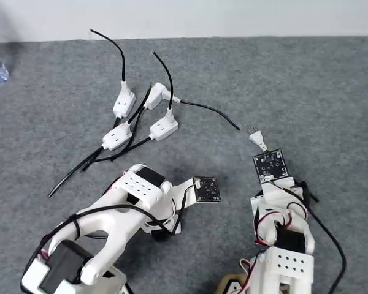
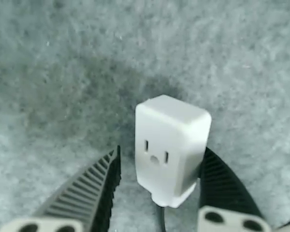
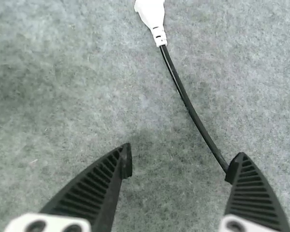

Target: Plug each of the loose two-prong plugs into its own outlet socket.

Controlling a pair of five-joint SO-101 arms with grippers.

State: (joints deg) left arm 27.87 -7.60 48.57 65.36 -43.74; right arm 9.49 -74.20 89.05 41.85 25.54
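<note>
A loose two-prong plug [image 1: 256, 137] lies on the grey counter [image 1: 319, 79] just beyond the right arm [image 1: 276, 208], well apart from the clustered white sockets [image 1: 164, 127].

Four white corded connectors [image 1: 124, 101] [image 1: 158, 95] [image 1: 164, 127] [image 1: 117, 136] clustered, one loose two-prong plug [image 1: 256, 138], one separate outlet socket [image 2: 169, 150], two arms [image 1: 126, 205] [image 1: 282, 236].

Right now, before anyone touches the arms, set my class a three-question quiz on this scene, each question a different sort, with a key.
1. True or false: the right gripper is shut on the cord.
2. What sits between the fingers of the left gripper? A) a white outlet socket; B) a two-prong plug; C) a coiled cord.
3. Fill in: the cord leading from the white plug in the right wrist view is ____ in colour.

Key: 1 false, its fingers are spread with the cord passing under one of them; 2 A; 3 black.
</note>
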